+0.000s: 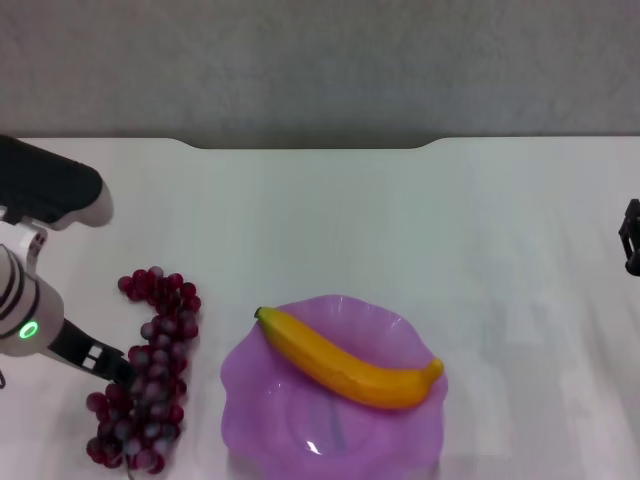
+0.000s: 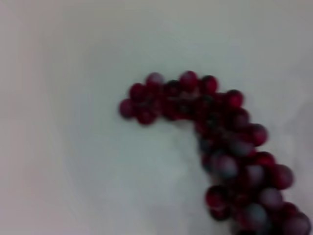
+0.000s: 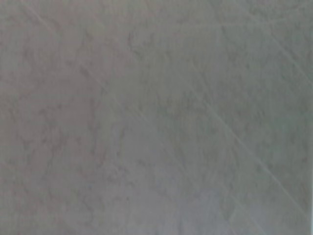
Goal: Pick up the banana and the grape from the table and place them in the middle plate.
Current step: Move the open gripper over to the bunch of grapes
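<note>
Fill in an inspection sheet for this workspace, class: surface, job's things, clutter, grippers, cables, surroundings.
Surface: white table, notch in far edge.
Job's things: banana lies across the middle plate; grape on the table, left of the plate, not touching it.
Clutter: nothing seen.
Grippers: left tool at the grape bunch's left side; right tool parked at the right edge.
Cables: a black one at the left edge, beside the left arm.
Surroundings: grey wall behind the table.
</note>
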{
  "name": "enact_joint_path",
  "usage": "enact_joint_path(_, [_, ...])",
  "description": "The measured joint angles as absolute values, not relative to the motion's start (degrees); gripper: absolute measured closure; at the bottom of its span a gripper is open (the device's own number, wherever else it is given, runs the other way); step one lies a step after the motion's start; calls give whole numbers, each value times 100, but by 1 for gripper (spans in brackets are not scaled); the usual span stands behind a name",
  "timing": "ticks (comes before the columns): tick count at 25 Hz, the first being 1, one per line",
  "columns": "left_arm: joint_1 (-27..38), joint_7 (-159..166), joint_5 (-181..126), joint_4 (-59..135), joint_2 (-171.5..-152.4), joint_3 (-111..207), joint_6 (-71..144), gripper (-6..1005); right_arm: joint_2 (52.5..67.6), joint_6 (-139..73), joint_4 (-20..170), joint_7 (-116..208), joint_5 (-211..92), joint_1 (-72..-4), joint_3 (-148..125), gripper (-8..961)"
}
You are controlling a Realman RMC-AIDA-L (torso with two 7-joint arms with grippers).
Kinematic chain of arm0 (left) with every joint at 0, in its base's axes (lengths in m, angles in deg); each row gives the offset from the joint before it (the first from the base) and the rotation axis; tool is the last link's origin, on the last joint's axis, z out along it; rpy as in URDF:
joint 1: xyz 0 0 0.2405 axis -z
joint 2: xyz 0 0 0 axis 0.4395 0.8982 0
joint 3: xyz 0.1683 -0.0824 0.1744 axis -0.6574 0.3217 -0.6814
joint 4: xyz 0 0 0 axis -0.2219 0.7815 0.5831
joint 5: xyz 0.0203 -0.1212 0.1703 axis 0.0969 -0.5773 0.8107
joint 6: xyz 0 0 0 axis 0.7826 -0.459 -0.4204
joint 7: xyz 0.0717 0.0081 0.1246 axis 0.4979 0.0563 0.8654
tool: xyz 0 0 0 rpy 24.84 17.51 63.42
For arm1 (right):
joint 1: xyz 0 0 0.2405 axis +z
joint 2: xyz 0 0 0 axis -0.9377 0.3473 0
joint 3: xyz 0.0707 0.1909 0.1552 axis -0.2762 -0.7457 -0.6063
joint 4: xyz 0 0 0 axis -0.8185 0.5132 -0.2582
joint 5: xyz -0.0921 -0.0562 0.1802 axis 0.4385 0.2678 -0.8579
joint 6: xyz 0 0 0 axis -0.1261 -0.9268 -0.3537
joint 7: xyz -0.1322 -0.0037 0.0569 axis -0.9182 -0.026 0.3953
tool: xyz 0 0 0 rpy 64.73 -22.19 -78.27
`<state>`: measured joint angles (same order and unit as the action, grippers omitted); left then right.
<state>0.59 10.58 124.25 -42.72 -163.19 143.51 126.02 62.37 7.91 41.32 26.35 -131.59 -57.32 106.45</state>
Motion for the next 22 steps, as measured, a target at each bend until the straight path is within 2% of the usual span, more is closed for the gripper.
enact_joint_path(22, [44,1392,11700,-4710,-16341,14277,12889,222,6225,796,4128,2628,-13159,-5659,10786,432])
